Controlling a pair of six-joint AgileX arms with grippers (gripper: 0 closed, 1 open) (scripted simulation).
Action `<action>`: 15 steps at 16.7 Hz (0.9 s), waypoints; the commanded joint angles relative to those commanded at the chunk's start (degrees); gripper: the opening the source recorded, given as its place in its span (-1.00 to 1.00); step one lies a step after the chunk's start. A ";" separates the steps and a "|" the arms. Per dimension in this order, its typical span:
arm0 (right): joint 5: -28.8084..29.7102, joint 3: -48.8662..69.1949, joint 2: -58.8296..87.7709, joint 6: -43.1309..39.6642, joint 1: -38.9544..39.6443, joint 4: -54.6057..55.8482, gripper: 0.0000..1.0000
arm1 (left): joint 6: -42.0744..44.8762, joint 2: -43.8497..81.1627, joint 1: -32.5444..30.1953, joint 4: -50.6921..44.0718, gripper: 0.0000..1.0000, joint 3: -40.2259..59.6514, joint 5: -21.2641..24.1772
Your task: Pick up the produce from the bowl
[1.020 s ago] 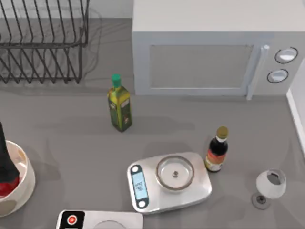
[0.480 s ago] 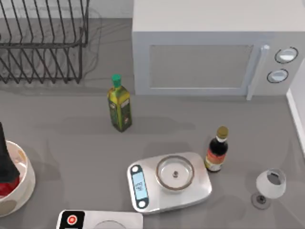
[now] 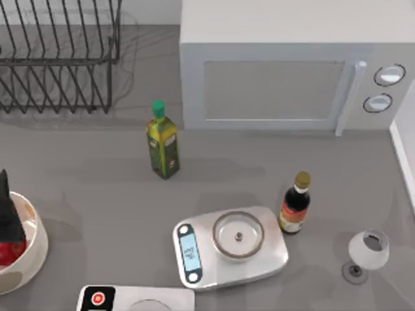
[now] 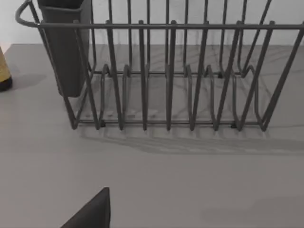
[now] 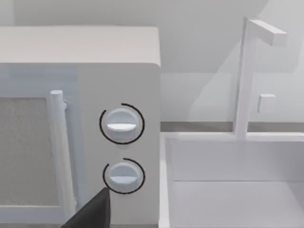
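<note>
Your left gripper (image 3: 8, 217) hangs over the wide cream-white bowl (image 3: 32, 259) at the left edge of the matte grey table (image 3: 97, 188). Beyond it stands the dark wire dish rack (image 3: 58, 58). To its right stand the green oil bottle (image 3: 162, 140), steel scale (image 3: 228, 246), dark sauce bottle (image 3: 296, 203), clear wine glass (image 3: 367, 253) and white microwave (image 3: 292, 65).

produce (image 3: 8, 253) in bowl (image 3: 35, 249) at table's left, scale (image 3: 230, 246) right

Table (image 3: 97, 194) open btwn bowl (image 3: 35, 249) & oil bottle (image 3: 162, 139).
</note>
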 joint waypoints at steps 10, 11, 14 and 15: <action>0.00 0.00 0.00 0.00 0.00 0.00 1.00 | 0.60 49.63 0.00 -35.09 1.00 31.80 0.00; 0.00 0.00 0.00 0.00 0.00 0.00 1.00 | 0.65 54.11 0.00 -38.20 1.00 34.59 0.00; 0.00 0.00 0.00 0.00 0.00 0.00 1.00 | 0.78 64.93 0.00 -45.71 1.00 41.38 0.00; 0.00 0.00 0.00 0.00 0.00 0.00 1.00 | 0.81 67.40 0.00 -47.50 1.00 43.00 0.00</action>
